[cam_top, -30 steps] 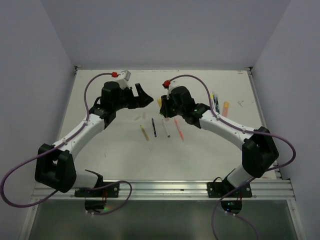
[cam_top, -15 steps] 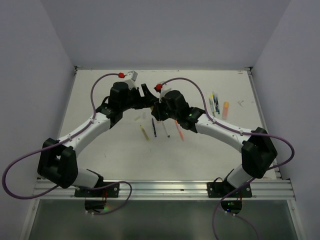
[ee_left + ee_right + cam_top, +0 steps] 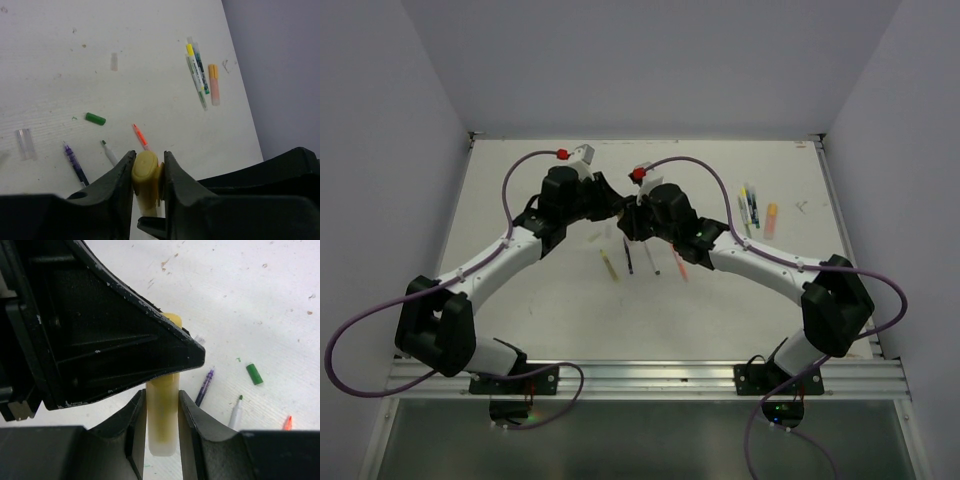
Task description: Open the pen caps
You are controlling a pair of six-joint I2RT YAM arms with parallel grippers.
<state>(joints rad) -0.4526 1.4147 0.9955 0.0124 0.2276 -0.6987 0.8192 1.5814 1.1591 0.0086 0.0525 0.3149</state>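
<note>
Both grippers meet above the middle of the table. My right gripper [image 3: 162, 405] [image 3: 634, 222] is shut on the barrel of a fat yellow pen [image 3: 163, 425]. In the left wrist view my left gripper [image 3: 146, 161] [image 3: 617, 208] is shut on that pen's yellow cap [image 3: 145, 169], one finger on each side. The cap still sits on the barrel. On the table lie a loose green cap [image 3: 95, 118] [image 3: 254, 374] and two clear caps [image 3: 114, 61] [image 3: 25, 143]. Uncapped purple [image 3: 75, 162], white green-tipped [image 3: 110, 153] and orange-red [image 3: 140, 136] pens lie below the grippers.
A yellow pen [image 3: 609, 265] lies left of the uncapped row. A cluster of capped pens [image 3: 750, 207] and an orange highlighter [image 3: 771, 219] sit near the table's right edge. Walls close in the table on the left, back and right.
My left gripper swung right to the right gripper and shut on the yellow cap. The right gripper shifted left with the pen still in its grip.
</note>
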